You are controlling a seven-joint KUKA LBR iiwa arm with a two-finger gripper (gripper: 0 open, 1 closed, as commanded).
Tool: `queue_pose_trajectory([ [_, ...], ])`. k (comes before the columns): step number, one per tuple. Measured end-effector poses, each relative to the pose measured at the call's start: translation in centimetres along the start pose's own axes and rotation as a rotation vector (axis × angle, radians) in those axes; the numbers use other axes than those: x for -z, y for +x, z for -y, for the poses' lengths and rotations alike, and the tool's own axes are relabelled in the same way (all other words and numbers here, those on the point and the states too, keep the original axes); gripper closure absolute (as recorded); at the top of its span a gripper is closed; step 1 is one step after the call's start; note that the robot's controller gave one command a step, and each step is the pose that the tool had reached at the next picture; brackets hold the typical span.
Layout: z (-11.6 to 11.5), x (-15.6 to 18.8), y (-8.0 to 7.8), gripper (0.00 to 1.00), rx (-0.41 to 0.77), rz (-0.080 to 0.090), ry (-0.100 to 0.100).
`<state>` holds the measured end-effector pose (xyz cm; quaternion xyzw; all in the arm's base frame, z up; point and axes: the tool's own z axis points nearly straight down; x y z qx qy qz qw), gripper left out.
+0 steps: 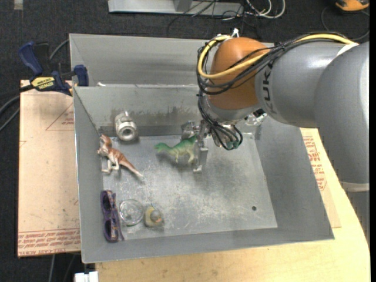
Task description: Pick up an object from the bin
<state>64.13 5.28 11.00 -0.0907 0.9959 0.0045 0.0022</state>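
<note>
A green toy dinosaur (178, 150) stands near the middle of the bin floor, tail pointing left. My gripper (197, 141) is down at the dinosaur's head end and is open. One finger (200, 156) reaches the floor just right of the toy, and the other (190, 127) sits behind it. The toy's head end lies between them, and I cannot tell whether they touch it.
A silver metal cylinder (125, 126) lies at the back left. An orange-tan toy dinosaur (115, 156) lies along the left wall. Purple sunglasses (108, 215), a clear round cup (131, 211) and a small round trinket (154, 217) sit at the front left.
</note>
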Motion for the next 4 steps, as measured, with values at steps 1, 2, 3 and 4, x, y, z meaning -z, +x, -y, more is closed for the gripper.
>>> queue_pose_trajectory([
  [1, 0.0, 0.9, 0.0, 1.00, 0.000, -0.001, 0.000],
  [2, -0.1, 2.3, 0.0, 1.00, 0.001, -0.001, 0.000],
  [3, -0.1, 3.5, 0.0, 1.00, 0.001, -0.002, -0.001],
  [4, -0.1, 4.7, 0.0, 1.00, 0.001, 0.001, 0.000],
])
